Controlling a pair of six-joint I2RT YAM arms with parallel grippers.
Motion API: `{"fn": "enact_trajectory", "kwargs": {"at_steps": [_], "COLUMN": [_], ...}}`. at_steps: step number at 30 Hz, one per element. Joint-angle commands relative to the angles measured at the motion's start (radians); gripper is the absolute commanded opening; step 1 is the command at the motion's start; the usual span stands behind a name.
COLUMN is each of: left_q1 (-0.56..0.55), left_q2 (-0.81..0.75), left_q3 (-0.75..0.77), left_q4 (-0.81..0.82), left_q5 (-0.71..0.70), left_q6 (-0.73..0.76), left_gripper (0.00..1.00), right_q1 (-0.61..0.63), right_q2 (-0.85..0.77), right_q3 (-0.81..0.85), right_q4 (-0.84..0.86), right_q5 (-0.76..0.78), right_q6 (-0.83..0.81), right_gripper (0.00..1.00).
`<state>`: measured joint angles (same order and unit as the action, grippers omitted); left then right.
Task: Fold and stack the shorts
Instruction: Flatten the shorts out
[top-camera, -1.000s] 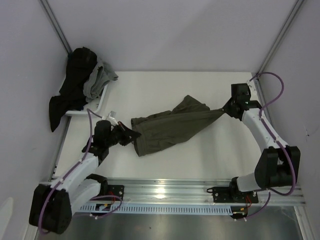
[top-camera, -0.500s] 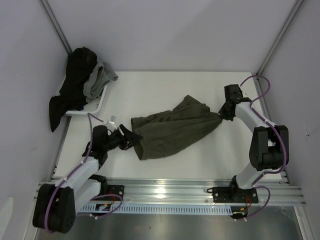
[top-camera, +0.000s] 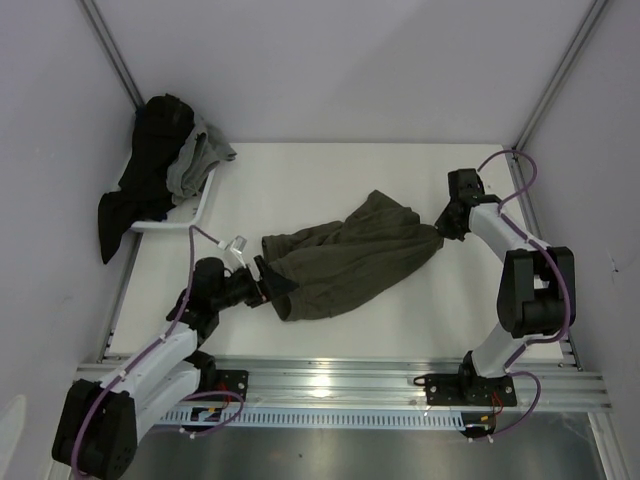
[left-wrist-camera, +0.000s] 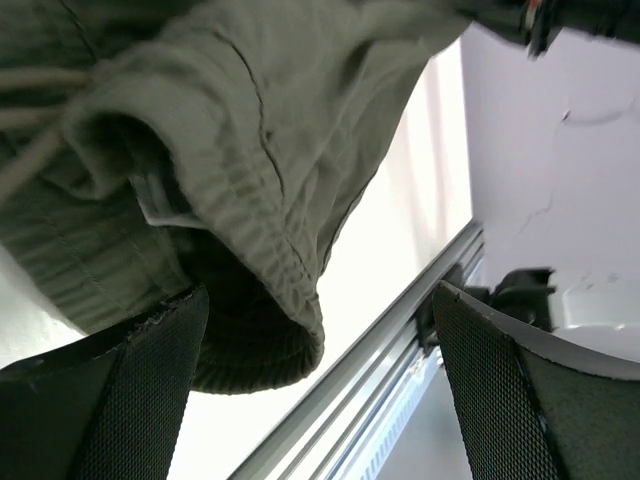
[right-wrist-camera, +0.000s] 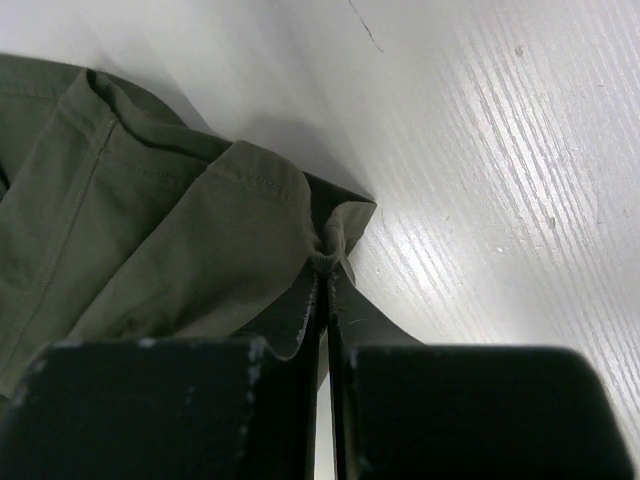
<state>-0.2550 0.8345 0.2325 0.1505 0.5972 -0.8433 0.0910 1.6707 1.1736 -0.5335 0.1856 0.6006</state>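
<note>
Wrinkled olive shorts are pinched at one hem by the right end effector; the left end effector is spread unclenched at their waistband.

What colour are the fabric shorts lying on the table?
Plain olive green soft fabric shorts, no pattern visible; shows best in the right wrist view.

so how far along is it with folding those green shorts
Early on. Done: nothing folded; the olive-green fabric shorts lie crumpled on the white table. In hand: the right gripper is shut on a leg hem corner, the left gripper is open at the waistband. Left: every fold, then stacking.
</note>
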Motion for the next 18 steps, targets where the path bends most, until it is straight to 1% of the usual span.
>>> {"fn": "enact_trajectory", "kwargs": {"at_steps": [1, 4, 7, 13, 15, 16, 18], "left_q1": [-0.099, -0.162, -0.197, -0.216, -0.216, -0.216, -0.224], "left_q2": [0.003, 0.008, 0.02, 0.06, 0.069, 0.075, 0.116], "left_q3": [0.004, -0.005, -0.016, -0.013, -0.015, -0.016, -0.006], "left_q4": [0.001, 0.015, 0.04, 0.038, 0.06, 0.085, 0.112], "left_q5": [-0.1, -0.148, -0.186, -0.25, -0.278, -0.284, -0.28], "left_q6": [0.058, 0.058, 0.062, 0.084, 0.084, 0.081, 0.072], "left_gripper": [0.94, 0.93, 0.92, 0.89, 0.78, 0.63, 0.49], "right_q1": [-0.005, -0.005, -0.005, -0.004, -0.002, 0.0, 0.001], "right_q2": [0.012, 0.021, 0.047, 0.106, 0.106, 0.107, 0.109], "right_q3": [0.047, 0.046, 0.058, 0.103, 0.103, 0.103, 0.103], "right_q4": [0.01, 0.018, 0.023, 0.018, 0.021, 0.024, 0.027], "right_q5": [-0.003, -0.009, -0.028, -0.032, -0.034, -0.034, -0.035], "right_q6": [-0.016, -0.013, -0.012, -0.005, -0.004, -0.004, -0.002], "right_gripper": [0.0, 0.0, 0.0, 0.0, 0.0, 0.0, 0.0]}}
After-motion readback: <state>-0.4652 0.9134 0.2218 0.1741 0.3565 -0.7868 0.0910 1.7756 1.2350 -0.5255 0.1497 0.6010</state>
